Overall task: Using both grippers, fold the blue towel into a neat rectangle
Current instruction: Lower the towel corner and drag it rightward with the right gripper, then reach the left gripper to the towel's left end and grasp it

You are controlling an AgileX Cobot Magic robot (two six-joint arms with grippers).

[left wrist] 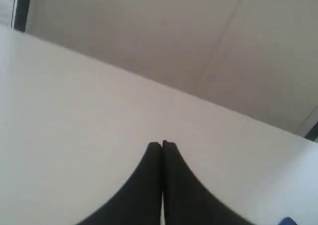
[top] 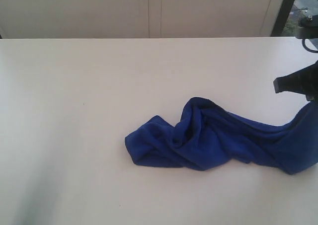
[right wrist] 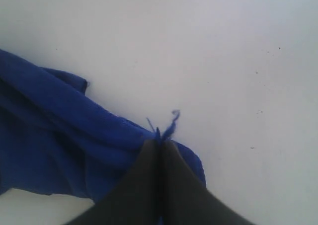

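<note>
right gripper [right wrist: 160,142] pinches the towel's [top: 208,138] frayed corner, held raised off the table [top: 74,111]. from there the cloth trails leftward, crumpled, ending near mid-table. left gripper [left wrist: 162,144], pressed together and empty over bare table, looks nearer that loose end.

Soft matt cloth of the blue towel [top: 208,135], smooth white table [top: 74,111]

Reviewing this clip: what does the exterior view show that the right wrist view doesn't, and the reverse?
Exterior only: the whole blue towel, crumpled, its right-hand end lifted off the table. Right wrist only: the right gripper shut on a towel corner, a frayed thread poking out past the tips. Both: blue towel on the white table.
</note>
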